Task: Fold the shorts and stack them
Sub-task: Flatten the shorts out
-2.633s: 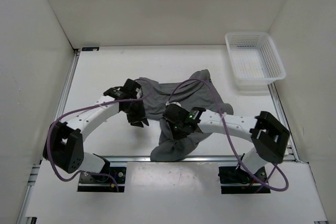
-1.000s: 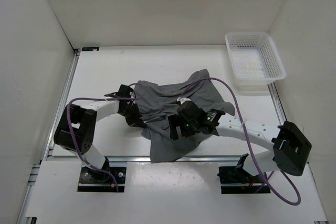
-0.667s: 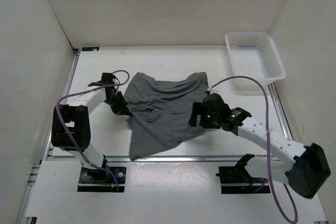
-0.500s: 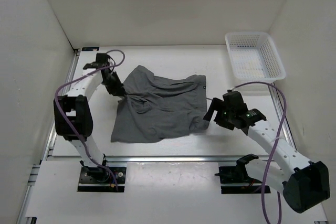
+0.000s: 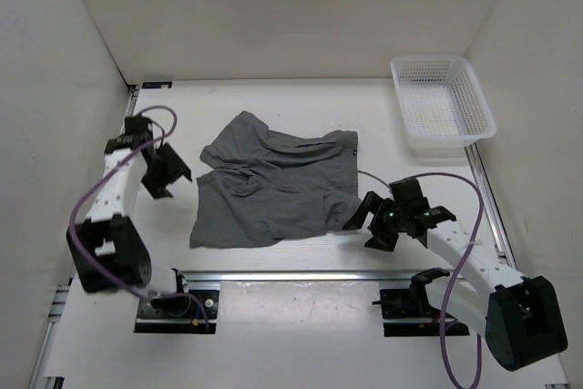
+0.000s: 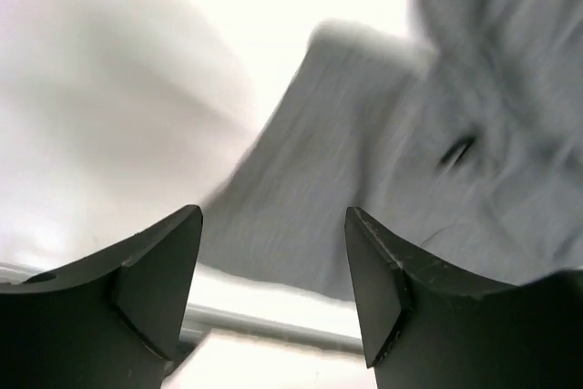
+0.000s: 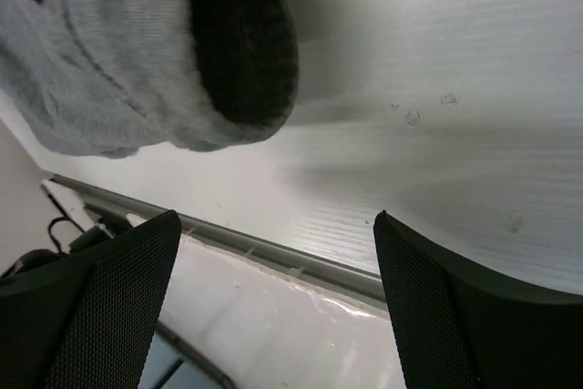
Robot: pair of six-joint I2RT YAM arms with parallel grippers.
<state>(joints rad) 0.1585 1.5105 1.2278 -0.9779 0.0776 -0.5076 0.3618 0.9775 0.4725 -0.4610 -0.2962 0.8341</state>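
Both our left gripper (image 5: pixel 168 173) and right gripper (image 5: pixel 364 225) now gape empty; the released shorts (image 5: pixel 273 193) lie spread between them, foldable.

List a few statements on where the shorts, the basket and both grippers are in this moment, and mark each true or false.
1. The shorts lie spread out on the table. True.
2. The shorts are inside the basket. False: the basket stands at the far right corner, apart from them.
3. The left gripper is shut on the shorts. False: it is open, left of them, holding nothing.
4. The right gripper is open, by the shorts' near right corner. True.
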